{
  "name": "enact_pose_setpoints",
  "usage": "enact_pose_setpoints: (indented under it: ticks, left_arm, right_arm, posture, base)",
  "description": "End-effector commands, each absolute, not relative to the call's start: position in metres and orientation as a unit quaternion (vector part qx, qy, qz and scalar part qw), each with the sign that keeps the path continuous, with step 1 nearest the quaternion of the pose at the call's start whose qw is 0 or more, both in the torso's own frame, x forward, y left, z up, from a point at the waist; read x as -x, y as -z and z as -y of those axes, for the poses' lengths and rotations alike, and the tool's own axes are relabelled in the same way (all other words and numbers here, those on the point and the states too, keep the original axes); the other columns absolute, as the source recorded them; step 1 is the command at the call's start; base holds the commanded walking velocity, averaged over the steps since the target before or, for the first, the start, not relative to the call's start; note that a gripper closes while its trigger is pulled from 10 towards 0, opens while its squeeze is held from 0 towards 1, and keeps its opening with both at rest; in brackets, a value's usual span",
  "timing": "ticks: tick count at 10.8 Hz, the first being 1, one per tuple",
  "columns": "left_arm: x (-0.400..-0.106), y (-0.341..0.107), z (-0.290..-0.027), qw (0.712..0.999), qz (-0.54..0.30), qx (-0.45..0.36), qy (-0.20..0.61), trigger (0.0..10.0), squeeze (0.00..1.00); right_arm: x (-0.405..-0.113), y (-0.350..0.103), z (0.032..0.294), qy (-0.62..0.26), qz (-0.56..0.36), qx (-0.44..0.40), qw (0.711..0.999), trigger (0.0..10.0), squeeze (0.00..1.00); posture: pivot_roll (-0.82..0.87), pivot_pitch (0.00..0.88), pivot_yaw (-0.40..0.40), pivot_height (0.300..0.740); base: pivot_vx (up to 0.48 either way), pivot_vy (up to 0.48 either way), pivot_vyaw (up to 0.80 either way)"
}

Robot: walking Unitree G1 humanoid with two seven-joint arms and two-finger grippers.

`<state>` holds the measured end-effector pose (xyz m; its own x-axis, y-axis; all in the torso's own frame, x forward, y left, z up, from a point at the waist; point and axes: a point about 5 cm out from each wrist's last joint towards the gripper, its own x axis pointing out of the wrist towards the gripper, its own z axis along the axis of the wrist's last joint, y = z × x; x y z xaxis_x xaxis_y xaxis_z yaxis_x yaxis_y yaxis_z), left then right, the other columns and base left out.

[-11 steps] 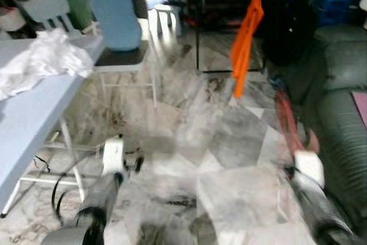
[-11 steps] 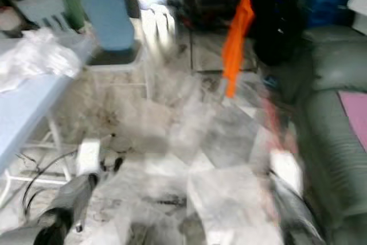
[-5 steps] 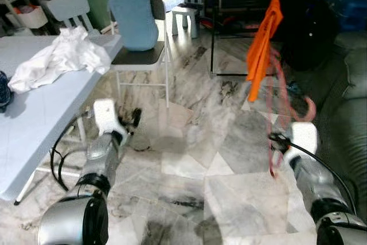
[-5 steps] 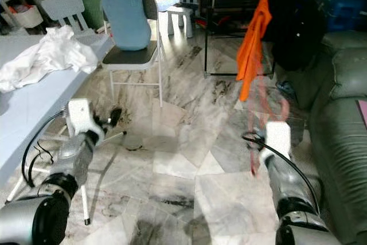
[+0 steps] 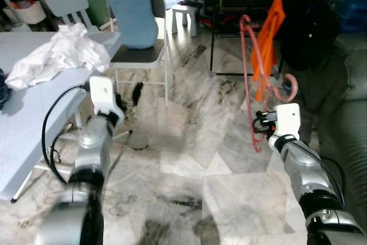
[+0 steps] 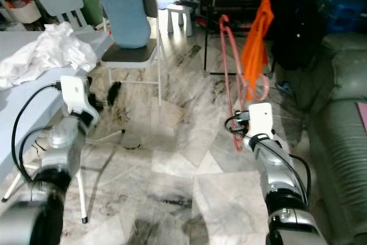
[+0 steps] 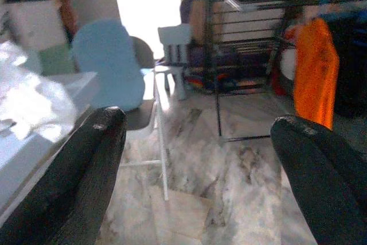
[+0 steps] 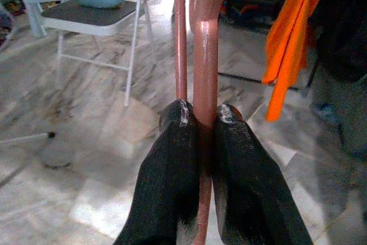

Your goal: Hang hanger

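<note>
A cluttered living room with a grey-veined marble floor (image 5: 189,159) stretches ahead: a pale blue counter (image 5: 23,124) on the robot's left carries a crumpled white cloth (image 5: 60,55), a folding chair (image 5: 140,55) with a blue cushion stands just beyond it, and a green sofa (image 6: 344,113) runs along the right. At the far side stands a black drying rack (image 7: 269,55), with an orange garment (image 5: 269,38) hanging from it. The pink hanger (image 5: 252,78) is held up in the air in front of the robot, roughly upright, its bar pinched tight between the closed fingers of the right gripper (image 8: 199,121). The left gripper (image 7: 198,142) is raised beside the counter with its fingers spread wide and nothing between them. This looks like the carrying step, the hanger in hand but well apart from the rack. The next move probably calls for walking closer, then lifting the hanger so its hook can drop over a rack bar, likely beside the orange garment.
</note>
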<state>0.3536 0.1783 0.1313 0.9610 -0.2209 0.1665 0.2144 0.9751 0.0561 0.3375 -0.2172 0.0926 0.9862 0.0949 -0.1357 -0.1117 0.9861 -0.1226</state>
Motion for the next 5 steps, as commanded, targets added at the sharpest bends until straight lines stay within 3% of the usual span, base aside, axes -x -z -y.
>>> enact_pose_setpoints:
  ticks: [1, 3, 5]
  left_arm:
    - [-0.349, -0.142, -0.176, 0.984, 0.125, -0.039, 0.117, 10.0, 0.0]
    - [-0.325, -0.154, -0.174, 0.978, 0.196, -0.034, 0.065, 10.0, 0.0]
    - [-0.294, -0.135, -0.183, 0.983, 0.182, -0.033, 0.001, 10.0, 0.0]
  right_arm:
    - [-0.337, -0.097, 0.215, -0.039, -0.056, 0.068, 0.995, 10.0, 0.0]
    - [-0.326, -0.099, 0.211, -0.03, -0.033, 0.061, 0.997, 10.0, 0.0]
    - [-0.304, -0.088, 0.226, 0.04, -0.057, 0.04, 0.997, 10.0, 0.0]
  posture:
    - [-0.2, 0.0, 0.057, 0.74]
    - [-0.24, 0.0, 0.076, 0.74]
    - [-0.24, 0.0, 0.064, 0.74]
  base:
    - [0.0, 0.0, 0.0]
    - [0.0, 0.0, 0.0]
    - [0.0, 0.0, 0.0]
